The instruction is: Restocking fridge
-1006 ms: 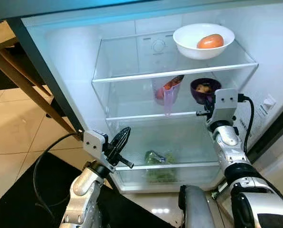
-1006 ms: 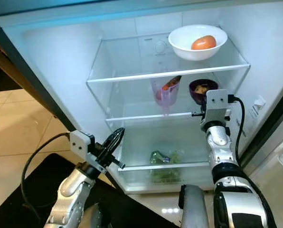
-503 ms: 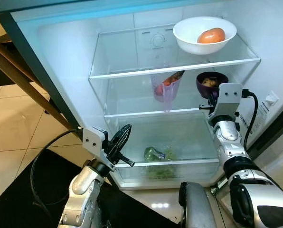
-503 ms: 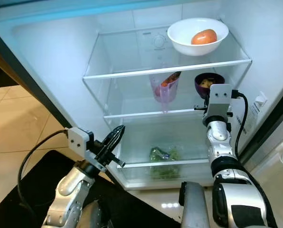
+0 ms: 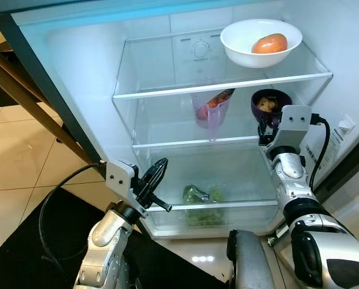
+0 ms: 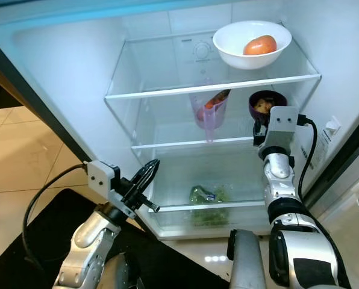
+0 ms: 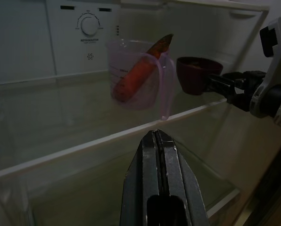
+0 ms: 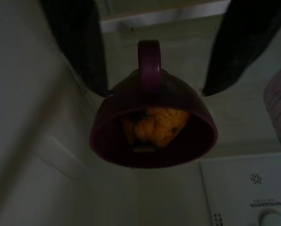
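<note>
right gripper (image 8: 152, 52) has opened — fingers spread either side of the purple cup (image 5: 270, 104), gripping nothing; cup now rests on the middle shelf (image 5: 167, 142), likely placed.

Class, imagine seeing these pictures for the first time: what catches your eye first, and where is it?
An open fridge, brightly lit. On its top shelf a white bowl holds an orange fruit. At the middle shelf the right pincer, fingers open, reaches a purple cup, beside a clear jug.

— What's my rig look like?
— I see two silver jointed arms, a white camera block on each wrist, black cables looping off them, long black fingers (image 5: 156, 174), dark elbow housings.
</note>
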{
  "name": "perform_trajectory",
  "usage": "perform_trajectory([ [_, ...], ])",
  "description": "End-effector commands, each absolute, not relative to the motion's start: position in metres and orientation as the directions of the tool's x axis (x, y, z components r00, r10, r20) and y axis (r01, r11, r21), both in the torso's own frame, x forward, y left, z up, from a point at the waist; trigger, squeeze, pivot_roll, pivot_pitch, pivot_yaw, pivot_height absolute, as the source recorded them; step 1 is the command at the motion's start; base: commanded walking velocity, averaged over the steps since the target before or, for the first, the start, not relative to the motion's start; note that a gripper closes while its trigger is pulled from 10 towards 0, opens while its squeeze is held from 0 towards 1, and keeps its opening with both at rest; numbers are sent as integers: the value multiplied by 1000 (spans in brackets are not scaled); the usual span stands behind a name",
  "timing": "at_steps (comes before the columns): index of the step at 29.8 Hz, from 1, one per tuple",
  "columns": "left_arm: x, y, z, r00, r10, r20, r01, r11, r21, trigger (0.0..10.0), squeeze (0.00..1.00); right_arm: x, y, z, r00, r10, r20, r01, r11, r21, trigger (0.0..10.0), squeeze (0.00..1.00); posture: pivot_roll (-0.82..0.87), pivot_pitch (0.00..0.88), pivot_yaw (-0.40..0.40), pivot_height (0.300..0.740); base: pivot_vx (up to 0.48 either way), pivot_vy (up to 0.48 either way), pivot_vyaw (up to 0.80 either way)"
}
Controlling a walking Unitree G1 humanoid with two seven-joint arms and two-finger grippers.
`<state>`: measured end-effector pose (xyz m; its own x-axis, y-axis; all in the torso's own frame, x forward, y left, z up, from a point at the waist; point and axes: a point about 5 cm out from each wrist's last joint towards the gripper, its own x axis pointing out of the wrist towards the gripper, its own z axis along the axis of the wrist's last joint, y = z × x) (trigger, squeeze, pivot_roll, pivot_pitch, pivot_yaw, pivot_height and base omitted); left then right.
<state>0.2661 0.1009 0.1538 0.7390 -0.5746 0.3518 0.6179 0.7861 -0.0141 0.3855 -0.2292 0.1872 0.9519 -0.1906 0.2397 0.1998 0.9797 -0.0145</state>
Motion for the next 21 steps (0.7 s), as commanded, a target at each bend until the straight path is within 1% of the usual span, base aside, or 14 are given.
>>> perform_trajectory([
  [1, 266, 104, 150, 747, -575, 334, 613, 790, -10, 10000, 0, 383, -231, 185, 949, -190, 250, 198, 980, -6, 10000, 667, 23, 236, 110, 300, 0, 0, 0],
  [2, 266, 104, 150, 747, -575, 334, 613, 790, -10, 10000, 0, 383, -231, 185, 949, -190, 250, 198, 980, -6, 10000, 667, 23, 236, 110, 300, 0, 0, 0],
  [3, 268, 102, 149, 747, -575, 335, 613, 790, -11, 10000, 0, 381, -233, 186, 950, -168, 262, 175, 985, -4, 10000, 537, 4, 217, 101, 300, 0, 0, 0],
  [4, 269, 101, 149, 746, -574, 336, 613, 790, -11, 10000, 0, 380, -233, 185, 955, -141, 260, 142, 990, 13, 10000, 471, -4, 213, 99, 300, 0, 0, 0],
  [6, 270, 100, 148, 746, -574, 336, 613, 790, -12, 10000, 0, 379, -233, 184, 958, -122, 259, 119, 993, 27, 10000, 471, -4, 213, 99, 300, 0, 0, 0],
  [7, 271, 99, 148, 746, -575, 336, 614, 789, -12, 10000, 0, 378, -233, 183, 961, -99, 259, 95, 995, 27, 10000, 263, -12, 206, 96, 300, 0, 0, 0],
  [8, 271, 99, 148, 746, -575, 336, 614, 789, -12, 10000, 0, 378, -233, 183, 961, -99, 259, 95, 995, 27, 10000, 263, -12, 206, 96, 300, 0, 0, 0],
  [9, 272, 98, 148, 745, -576, 338, 615, 788, -11, 10000, 0, 376, -233, 181, 963, -71, 261, 66, 997, 29, 10000, 51, -20, 195, 92, 300, 0, 0, 0],
  [10, 273, 97, 147, 743, -576, 340, 615, 788, -11, 10000, 0, 374, -234, 180, 963, -48, 263, 43, 999, 24, 10000, 0, -23, 190, 90, 300, 0, 0, 0],
  [21, 284, 95, 147, 741, -570, 356, 611, 792, -3, 10000, 0, 348, -247, 170, 959, 91, 269, -87, 996, -28, 10000, 0, -62, 126, 72, 300, 0, 0, 0],
])
